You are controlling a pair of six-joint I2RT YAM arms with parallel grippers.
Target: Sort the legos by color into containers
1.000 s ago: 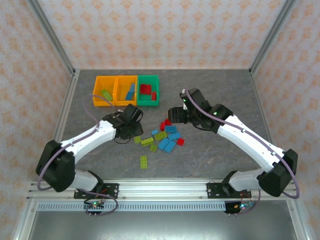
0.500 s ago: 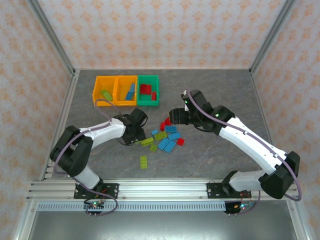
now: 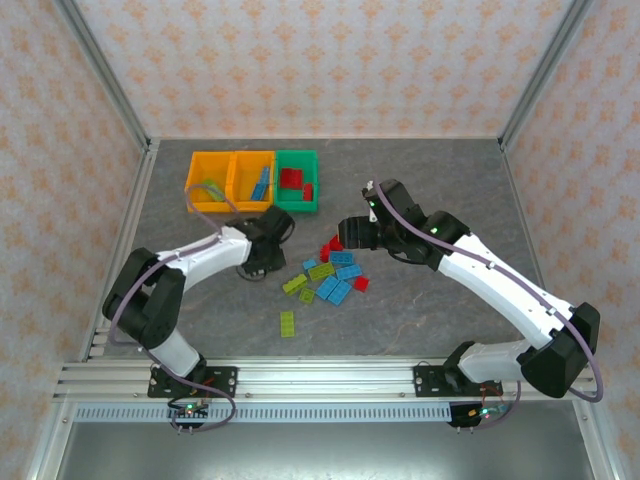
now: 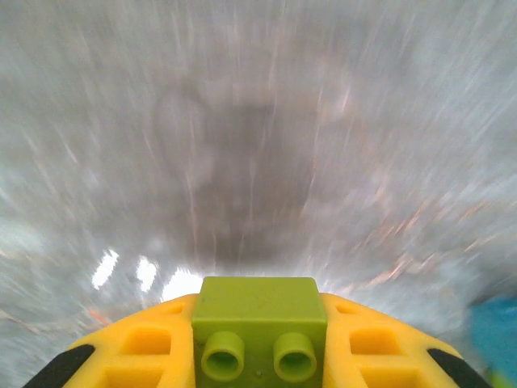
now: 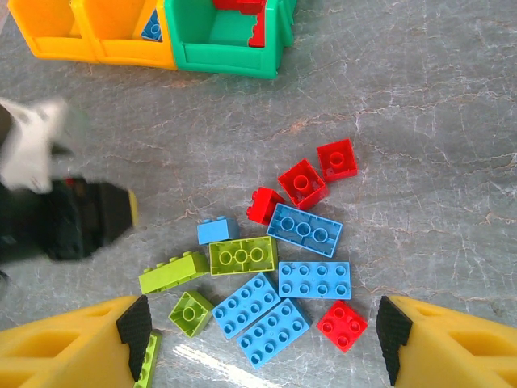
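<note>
Plainly a carry is in hand: the left gripper (image 4: 258,343) is pinching a lime green lego (image 4: 258,303) by its sides, studs toward the camera, over the blurred grey worktop (image 4: 242,121). I judge its goal to be the far-left container (image 3: 208,207), orange-yellow, which has a green piece in it. The next move calls for clearing that rim, centring over the opening and letting go. The right gripper (image 5: 260,323) hovers with fingers spread wide over the loose pile, well placed for a pick. A red piece at the pile's edge looks easier to take than the blues packed side by side.

There are three containers in a joined row, two orange-yellow and one green. The middle container (image 3: 250,205) holds blue and the green container (image 3: 296,207) holds red; how many lie inside each I cannot tell. Loose on the worktop I count thirteen: four red legos (image 5: 303,183), five blue legos (image 5: 314,280) and four green legos (image 5: 242,255). One of the green ones, the stray green lego (image 3: 287,323), lies apart, nearer the arm bases. With the held one, fourteen are not yet binned.
</note>
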